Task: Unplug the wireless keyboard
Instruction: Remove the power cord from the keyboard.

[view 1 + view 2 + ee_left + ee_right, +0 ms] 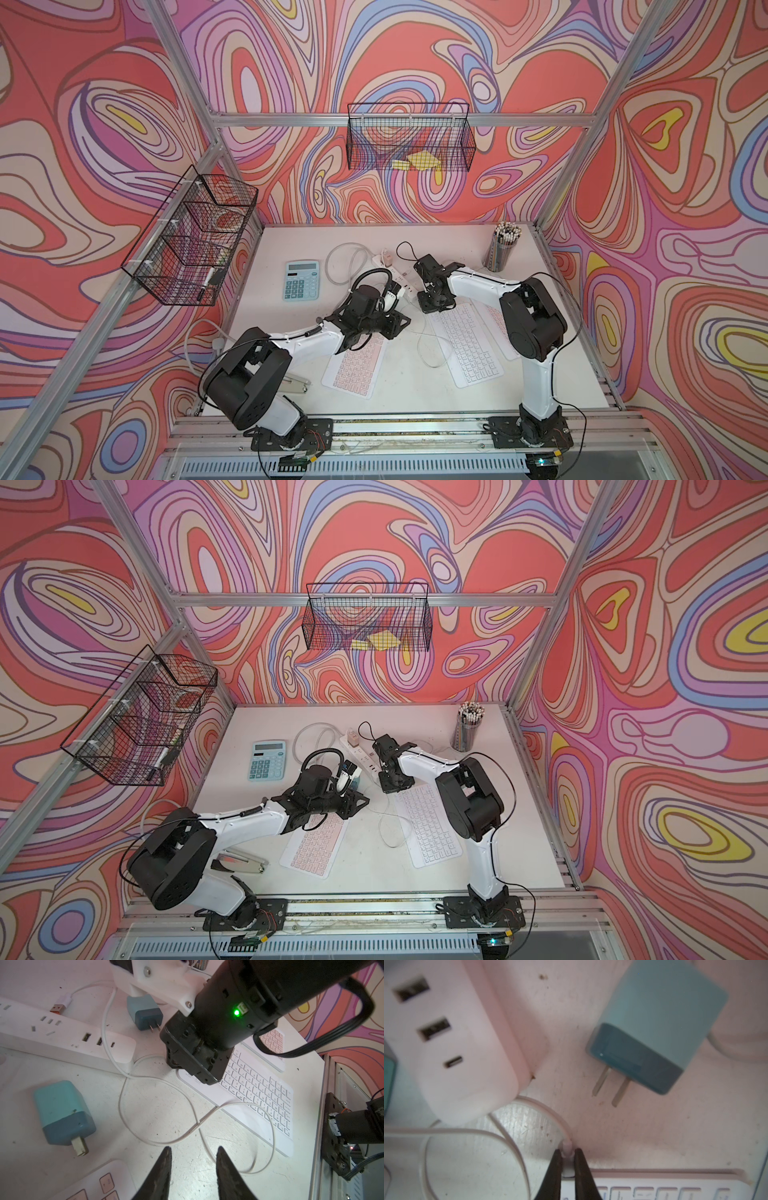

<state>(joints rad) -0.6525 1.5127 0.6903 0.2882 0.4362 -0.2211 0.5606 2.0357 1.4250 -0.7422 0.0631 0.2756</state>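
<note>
Right claw [568, 1155] fills the near edge of its wrist view: black tips pinched shut on the small white plug [566, 1146], right where it enters the keyboard [654, 1188]. Plug looks seated, not out yet. Cable [546, 1113] curls away from the keyboard's far edge and runs past the end of the strip [456, 1053], which lies just beyond that edge. Blue charger [654, 1022] lies loose near the same edge, prongs toward the keyboard, plugged into nothing.

Left claw [195, 1167] hangs over bare desk [155, 1109] on the keyboard's left, jaws apart, gripping nothing, not touching the keyboard.

Risks, as I judge them:
- Nothing pins the keyboard. It looks light, so a pull may drag it along instead of freeing the plug.
- Grip is at the very tips on a small plug. A slip would put the load on the thin cable.
- A pull off the socket's axis could lever the connector.

I'd want the left claw pressing the keyboard down first.
</note>
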